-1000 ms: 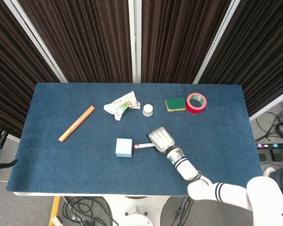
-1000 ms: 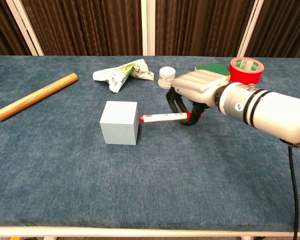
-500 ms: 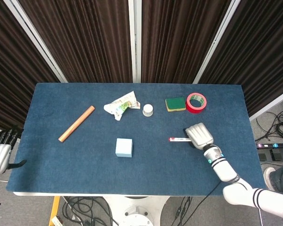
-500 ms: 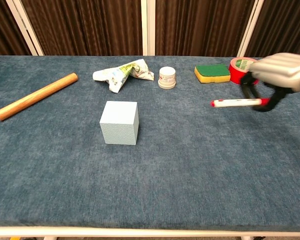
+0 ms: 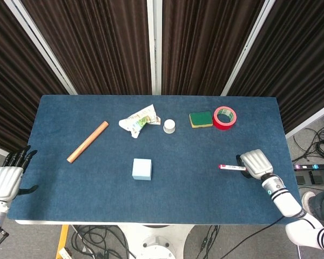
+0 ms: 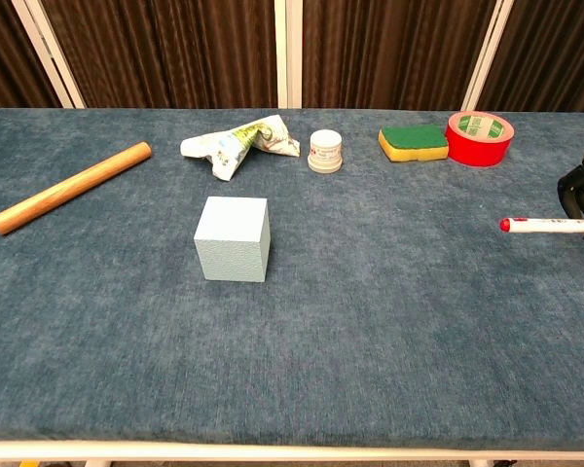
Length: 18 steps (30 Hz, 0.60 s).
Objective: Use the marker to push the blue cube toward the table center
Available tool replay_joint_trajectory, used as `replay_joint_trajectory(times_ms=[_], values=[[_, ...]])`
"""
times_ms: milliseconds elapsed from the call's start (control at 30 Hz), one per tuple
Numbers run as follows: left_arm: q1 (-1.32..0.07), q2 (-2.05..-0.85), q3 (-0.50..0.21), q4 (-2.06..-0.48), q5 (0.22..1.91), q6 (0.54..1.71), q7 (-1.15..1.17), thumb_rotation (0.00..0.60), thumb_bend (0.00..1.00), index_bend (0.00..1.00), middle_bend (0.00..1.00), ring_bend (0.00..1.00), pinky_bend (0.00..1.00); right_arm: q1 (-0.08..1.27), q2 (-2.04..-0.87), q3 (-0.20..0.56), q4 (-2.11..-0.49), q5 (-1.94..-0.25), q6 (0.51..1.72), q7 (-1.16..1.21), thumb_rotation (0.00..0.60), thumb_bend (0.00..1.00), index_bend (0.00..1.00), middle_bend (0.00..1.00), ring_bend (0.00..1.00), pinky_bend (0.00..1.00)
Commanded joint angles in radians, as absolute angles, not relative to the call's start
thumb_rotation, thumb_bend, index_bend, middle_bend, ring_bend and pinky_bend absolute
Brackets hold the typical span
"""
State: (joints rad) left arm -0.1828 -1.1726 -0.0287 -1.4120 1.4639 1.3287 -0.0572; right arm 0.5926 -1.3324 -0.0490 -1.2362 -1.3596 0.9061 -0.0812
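Marker (image 5: 231,167) first: a slim, stiff white pen with a red tip, held level in the right hand (image 5: 255,163), whose fingers are curled around its back end so the red tip points away to that hand's left, toward the middle of the table (image 5: 259,124). It looks light and rigid, so it should push without bending; being thin and smooth, it could twist in the grasp if the tip meets the cube off centre, and a hold nearer its middle would probably steady it.

Far to the left of that hand, well apart from the marker tip, sits the blue cube (image 5: 142,169), flat on the cloth. It looks light, perhaps foam, with sharp edges. On the napped cloth it may drag or tip rather than slide, so a low, square push on a side face seems wisest.

Beyond the right hand, toward the back edge, lie a red tape roll (image 5: 224,117) and just beside it a green sponge (image 5: 201,118), then a small white jar (image 5: 169,126), a crumpled wrapper (image 5: 138,120) and, furthest left, a wooden stick (image 5: 87,141). The left hand (image 5: 5,182) hangs off the table's left edge, fingers spread, holding nothing.

A second ago the marker tip was just beside the cube's right face; since then the right hand has drawn back to the table's right side, carrying the marker, while the cube stayed where it was.
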Motion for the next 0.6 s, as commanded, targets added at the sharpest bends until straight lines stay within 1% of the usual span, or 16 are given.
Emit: replay_joint_trajectory(times_ms=[33,200,233,333,400,500,600], values=[[-0.182,-1.171,-0.029,-1.414,1.46,1.329,-0.054,0.6,0.01,0.14,0.06,0.0,0.1,0.584,-1.359,-0.055,-1.192,-1.382,0.898,-0.06,0.6,0.24,0.65,0.65,0.95,1.0],[-0.184,-1.168,-0.032,-1.413,1.451,1.323,-0.052,0.6,0.01,0.14,0.06,0.0,0.1,0.582,-1.389,-0.049,-1.151,-1.39,0.887,-0.052,0.6,0.22,0.64,0.64,0.95,1.0],[-0.185,-1.167,-0.034,-1.413,1.451,1.322,-0.053,0.6,0.01,0.14,0.06,0.0,0.1,0.581,-1.393,-0.047,-1.146,-1.391,0.886,-0.052,0.6,0.2,0.64,0.64,0.95,1.0],[-0.188,-1.166,-0.035,-1.411,1.449,1.32,-0.056,0.6,0.01,0.14,0.06,0.0,0.1,0.579,-1.404,-0.041,-1.133,-1.396,0.889,-0.047,0.6,0.08,0.64,0.63,0.95,1.0],[-0.187,-1.166,-0.034,-1.409,1.449,1.32,-0.058,0.6,0.01,0.14,0.06,0.0,0.1,0.579,-1.406,-0.039,-1.128,-1.402,0.89,-0.039,0.6,0.01,0.6,0.59,0.95,1.0],[-0.187,-1.165,-0.034,-1.407,1.449,1.321,-0.062,0.6,0.01,0.14,0.06,0.0,0.1,0.582,-1.401,-0.037,-1.129,-1.413,0.881,-0.005,0.6,0.0,0.52,0.52,0.93,1.0],[-0.185,-1.164,-0.032,-1.406,1.451,1.324,-0.063,0.6,0.01,0.14,0.06,0.0,0.1,0.583,-1.396,-0.036,-1.127,-1.423,0.882,-0.003,0.6,0.0,0.5,0.49,0.92,1.0]])
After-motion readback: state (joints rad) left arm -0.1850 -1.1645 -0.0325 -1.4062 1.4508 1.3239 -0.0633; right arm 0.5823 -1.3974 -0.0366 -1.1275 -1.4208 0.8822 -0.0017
